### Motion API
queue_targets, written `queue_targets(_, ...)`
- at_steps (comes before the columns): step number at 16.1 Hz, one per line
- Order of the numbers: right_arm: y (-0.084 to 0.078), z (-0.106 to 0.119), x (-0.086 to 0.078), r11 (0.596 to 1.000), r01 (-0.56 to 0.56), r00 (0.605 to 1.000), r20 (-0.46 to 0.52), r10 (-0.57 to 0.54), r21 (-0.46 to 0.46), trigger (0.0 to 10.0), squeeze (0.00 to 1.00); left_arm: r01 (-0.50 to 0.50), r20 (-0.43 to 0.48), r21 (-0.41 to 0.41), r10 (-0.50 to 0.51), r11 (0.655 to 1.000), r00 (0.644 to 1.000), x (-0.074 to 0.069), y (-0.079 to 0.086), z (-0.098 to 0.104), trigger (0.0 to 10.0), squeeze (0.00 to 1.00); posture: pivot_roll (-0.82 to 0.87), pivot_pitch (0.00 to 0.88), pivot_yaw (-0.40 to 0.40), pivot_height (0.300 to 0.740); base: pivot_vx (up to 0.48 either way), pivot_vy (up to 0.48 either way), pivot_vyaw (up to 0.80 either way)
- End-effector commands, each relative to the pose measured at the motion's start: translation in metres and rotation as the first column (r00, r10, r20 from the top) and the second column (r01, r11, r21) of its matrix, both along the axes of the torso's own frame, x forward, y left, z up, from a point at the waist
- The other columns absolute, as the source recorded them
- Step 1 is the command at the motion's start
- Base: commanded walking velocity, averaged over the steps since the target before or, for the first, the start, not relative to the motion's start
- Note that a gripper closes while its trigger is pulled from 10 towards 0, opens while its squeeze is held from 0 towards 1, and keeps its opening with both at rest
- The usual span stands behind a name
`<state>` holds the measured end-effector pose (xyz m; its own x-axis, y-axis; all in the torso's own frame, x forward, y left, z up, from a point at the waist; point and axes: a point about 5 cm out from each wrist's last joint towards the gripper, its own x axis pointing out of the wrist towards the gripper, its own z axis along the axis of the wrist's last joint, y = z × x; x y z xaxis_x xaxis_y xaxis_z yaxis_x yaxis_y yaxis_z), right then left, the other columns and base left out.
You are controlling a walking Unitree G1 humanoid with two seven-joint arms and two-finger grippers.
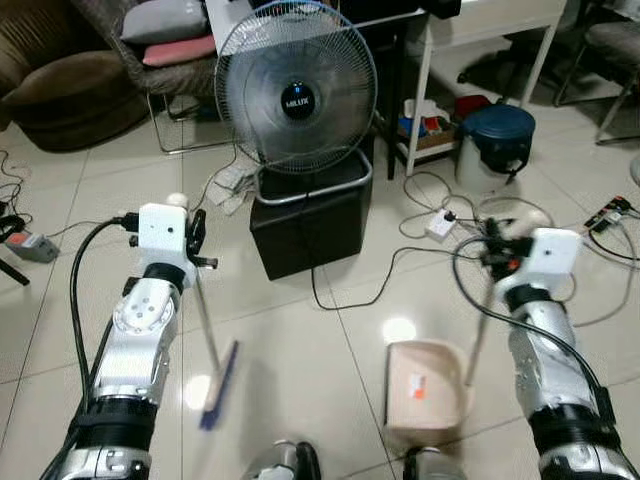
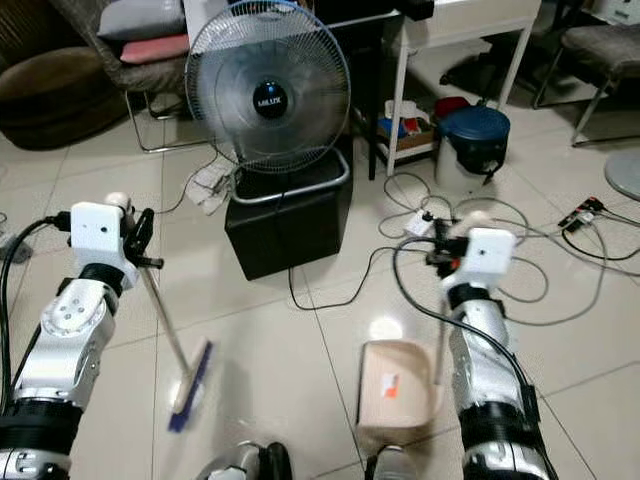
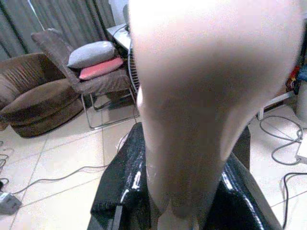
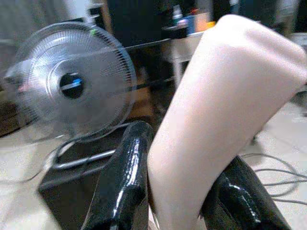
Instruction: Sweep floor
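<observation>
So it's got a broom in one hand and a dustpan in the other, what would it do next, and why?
Probably draw the broom in the left gripper sideways toward the dustpan, which the right gripper holds by its handle. The brush head and the pan stand apart on the tiled floor, so nothing gets collected yet.

A round grey fan stands on a black box at the middle of the tiled floor. Left of the fan, a chair holds grey and pink cushions. Right of it sits a blue-lidded bin, with cables and what may be a power strip nearby.
</observation>
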<state>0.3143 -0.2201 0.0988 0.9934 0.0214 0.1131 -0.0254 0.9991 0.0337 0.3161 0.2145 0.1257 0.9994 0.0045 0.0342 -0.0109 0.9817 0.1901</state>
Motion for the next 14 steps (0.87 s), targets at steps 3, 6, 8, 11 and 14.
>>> queue_targets(3,0.005,0.011,0.014,0.992,-0.099,0.995,0.023,0.101,-0.08,0.0,0.0,0.006,0.055,0.055,-0.009,0.998,0.998,0.004,0.003,0.018,10.0,0.0,-0.01,0.084,0.146,0.74,0.0,0.0,0.0)
queue_targets(6,0.001,0.011,0.016,0.99,-0.067,0.997,0.036,0.072,-0.124,10.0,0.0,-0.004,0.053,0.079,0.0,0.997,0.999,0.0,0.013,0.024,10.0,0.0,0.04,0.145,0.175,0.74,0.0,0.0,0.0)
queue_targets(8,-0.003,0.014,0.014,0.992,-0.049,0.994,0.087,0.06,-0.116,10.0,0.0,-0.003,0.068,0.097,-0.004,0.995,0.998,-0.011,0.024,0.033,10.0,0.0,0.09,0.205,0.207,0.74,0.0,0.0,0.0)
queue_targets(11,-0.012,0.013,0.013,0.994,0.003,0.995,0.103,0.008,-0.111,10.0,0.0,0.002,0.048,0.095,-0.006,0.996,0.999,-0.019,0.033,0.036,10.0,0.0,0.13,0.233,0.221,0.74,0.0,0.0,0.0)
queue_targets(14,-0.019,0.015,0.012,0.994,0.041,0.991,0.129,-0.028,-0.098,10.0,0.0,-0.004,0.039,0.084,0.001,0.996,0.999,-0.024,0.035,0.041,10.0,0.0,0.16,0.259,0.222,0.74,0.0,0.0,0.0)
